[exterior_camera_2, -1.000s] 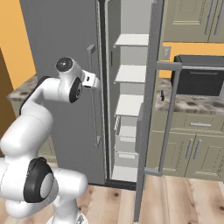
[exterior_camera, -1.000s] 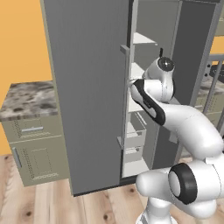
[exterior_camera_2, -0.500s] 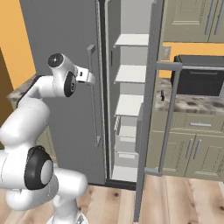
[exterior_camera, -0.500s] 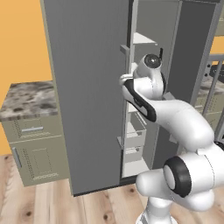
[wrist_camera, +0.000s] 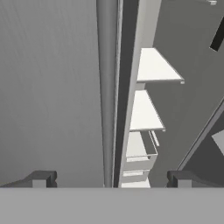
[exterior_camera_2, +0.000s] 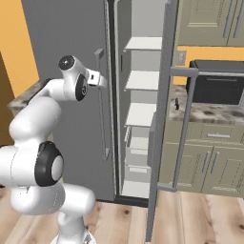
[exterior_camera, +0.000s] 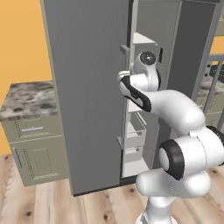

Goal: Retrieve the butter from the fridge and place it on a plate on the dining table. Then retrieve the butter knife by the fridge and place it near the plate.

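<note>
My hand (wrist_camera: pixel 109 179) is spread wide with nothing in it, straddling the left door's bar handle (wrist_camera: pixel 107 87) on the fridge (exterior_camera: pixel 87 87), right door swung open, white shelves (wrist_camera: pixel 153 68) beyond, no butter that I can make out.

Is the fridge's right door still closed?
No, the fridge has its right door swung open, showing white shelves inside in the right base view.
</note>
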Motion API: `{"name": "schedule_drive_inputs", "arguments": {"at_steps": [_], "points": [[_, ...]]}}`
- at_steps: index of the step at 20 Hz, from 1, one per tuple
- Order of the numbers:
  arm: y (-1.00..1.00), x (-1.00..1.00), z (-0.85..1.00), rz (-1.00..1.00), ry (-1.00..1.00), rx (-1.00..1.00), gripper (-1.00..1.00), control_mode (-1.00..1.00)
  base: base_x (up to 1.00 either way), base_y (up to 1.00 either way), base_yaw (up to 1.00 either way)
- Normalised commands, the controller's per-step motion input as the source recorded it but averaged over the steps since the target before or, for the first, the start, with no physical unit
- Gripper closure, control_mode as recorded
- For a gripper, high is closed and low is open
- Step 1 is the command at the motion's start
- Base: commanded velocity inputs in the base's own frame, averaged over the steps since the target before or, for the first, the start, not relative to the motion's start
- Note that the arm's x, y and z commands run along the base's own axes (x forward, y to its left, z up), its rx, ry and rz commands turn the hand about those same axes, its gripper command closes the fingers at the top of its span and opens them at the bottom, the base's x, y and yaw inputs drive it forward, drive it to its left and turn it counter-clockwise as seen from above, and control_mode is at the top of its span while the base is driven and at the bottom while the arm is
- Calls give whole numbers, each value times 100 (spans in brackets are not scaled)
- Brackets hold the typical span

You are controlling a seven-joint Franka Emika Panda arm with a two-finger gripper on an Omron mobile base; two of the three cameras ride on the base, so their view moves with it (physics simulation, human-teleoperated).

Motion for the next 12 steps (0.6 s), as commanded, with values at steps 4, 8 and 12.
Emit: {"name": "schedule_drive_inputs", "arguments": {"at_steps": [4,8,12], "points": [[0,45,0,0,0,0,-100,-100,0,0,0],[0,46,0,0,0,0,-100,-100,0,0,0],[0,42,0,0,0,0,-100,-100,0,0,0]]}}
